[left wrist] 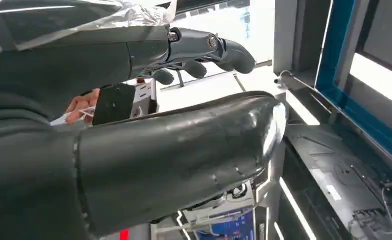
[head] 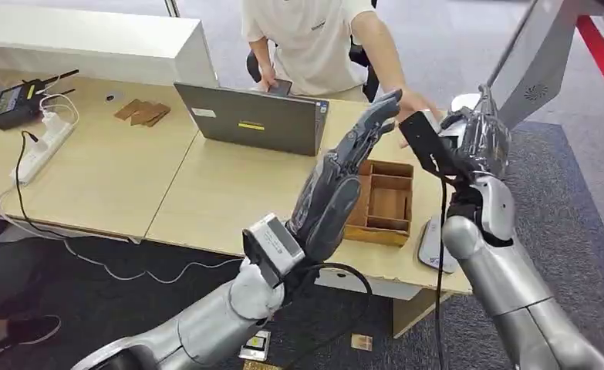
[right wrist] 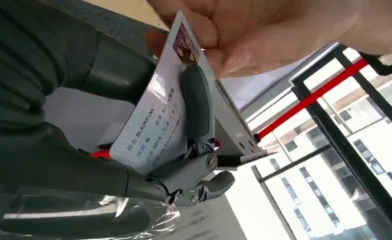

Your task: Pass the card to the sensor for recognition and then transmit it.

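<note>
A white printed card [right wrist: 151, 127] with a small photo is pinched in my right hand [head: 480, 142] between the thumb and a dark finger [right wrist: 196, 102]. A person's hand [right wrist: 264, 35] grips the card's far end; the same hand [head: 416, 102] reaches over the table from behind. My left hand [head: 345, 169] is raised over the table just left of the right one, flat, fingers [left wrist: 204, 47] stretched out and holding nothing. A white flat device [head: 431, 245] lies on the table [head: 229, 193] under my right arm.
A wooden compartment box [head: 385, 202] sits by the table's front right edge. A grey laptop [head: 252, 117] stands in front of the seated person [head: 314, 38]. A power strip [head: 42, 142] and radio [head: 17, 100] lie far left. A tilted grey panel [head: 534, 65] rises at right.
</note>
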